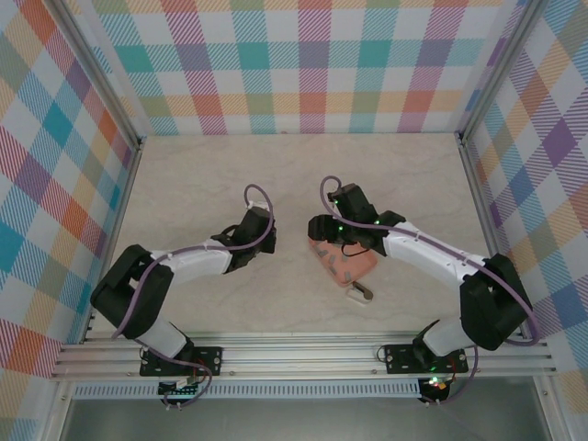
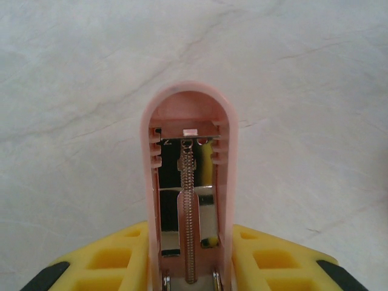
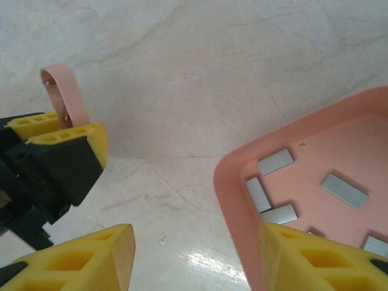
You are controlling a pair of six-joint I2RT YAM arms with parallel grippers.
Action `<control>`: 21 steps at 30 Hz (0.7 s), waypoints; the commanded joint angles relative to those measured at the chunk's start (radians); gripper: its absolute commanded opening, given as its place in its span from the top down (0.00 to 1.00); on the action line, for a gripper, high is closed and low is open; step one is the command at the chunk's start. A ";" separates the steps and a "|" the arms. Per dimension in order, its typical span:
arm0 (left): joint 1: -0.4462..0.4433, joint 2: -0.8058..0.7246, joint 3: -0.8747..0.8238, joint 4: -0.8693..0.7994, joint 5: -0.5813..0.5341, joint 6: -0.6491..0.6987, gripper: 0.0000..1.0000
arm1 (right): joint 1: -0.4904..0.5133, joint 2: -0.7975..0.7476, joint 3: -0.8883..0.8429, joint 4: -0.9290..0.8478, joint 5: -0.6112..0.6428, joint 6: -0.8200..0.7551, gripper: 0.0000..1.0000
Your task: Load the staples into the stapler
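left gripper (image 2: 189,267) clamped on the open stapler (image 2: 188,115) | right gripper (image 3: 194,260) apart, empty, over the tray (image 3: 233,182) rim | staples (image 3: 276,162) loose in tray, 3 o'clock of stapler | risk: thin flat strips could slip the pads, or tray gets nudged

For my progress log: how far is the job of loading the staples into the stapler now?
Done: the stapler is open, spring exposed, clamped in the left gripper. In hand: the right gripper is open above the tray rim, holding nothing. Left: the staples lie in the tray; one must be picked and slid into the stapler.
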 commanded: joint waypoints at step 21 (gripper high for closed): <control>-0.049 0.252 0.166 0.022 0.027 -0.177 0.81 | -0.012 0.019 0.017 -0.040 0.007 0.029 0.45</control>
